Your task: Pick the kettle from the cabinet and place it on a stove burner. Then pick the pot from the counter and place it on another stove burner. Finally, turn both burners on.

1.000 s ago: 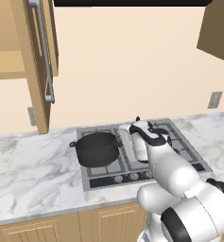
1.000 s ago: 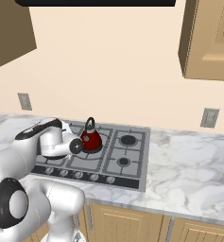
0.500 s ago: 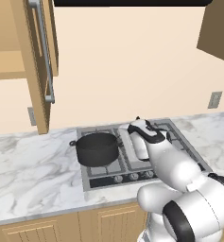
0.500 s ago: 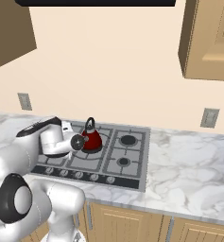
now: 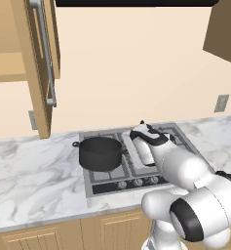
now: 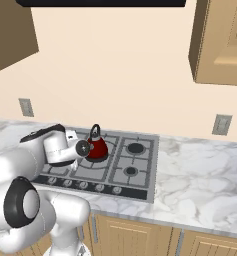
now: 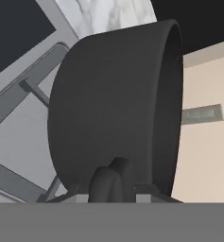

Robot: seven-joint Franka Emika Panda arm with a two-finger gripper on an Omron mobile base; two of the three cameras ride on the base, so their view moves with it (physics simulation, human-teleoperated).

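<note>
My tool (image 7: 114, 197) sits right at the near side of the pot (image 5: 100, 152), with one of its small loop handles (image 7: 111, 180) rising between the tips. I cannot tell how wide the tips stand, or whether they grip that loop or only flank it.

The pot rests on a front burner at the left of the cooktop (image 5: 107, 184), upright, its base on the grey grate. I judge it stiff and fairly heavy for its size: wide, low, matte black, no lid. The matte wall should not be slippery, but it is too broad for my tool, so the loop handle or the thin rim is the place to take hold. A grip on 1 handle puts the weight off to the side, so the pot would want to tip.

Beyond my wrist, the dark-red kettle (image 6: 96, 146) stands on the middle burner, apart from the pot. Its arched black handle is the obvious hold, and its glossy body looks slick.

The row of knobs (image 6: 82, 185) runs along the cooktop's front edge. The veined marble surface (image 5: 34, 185) spreads to both sides. Above the left side hangs the tan cabinet (image 5: 36, 63), door open, and a wall outlet (image 6: 222, 124) sits far right.
</note>
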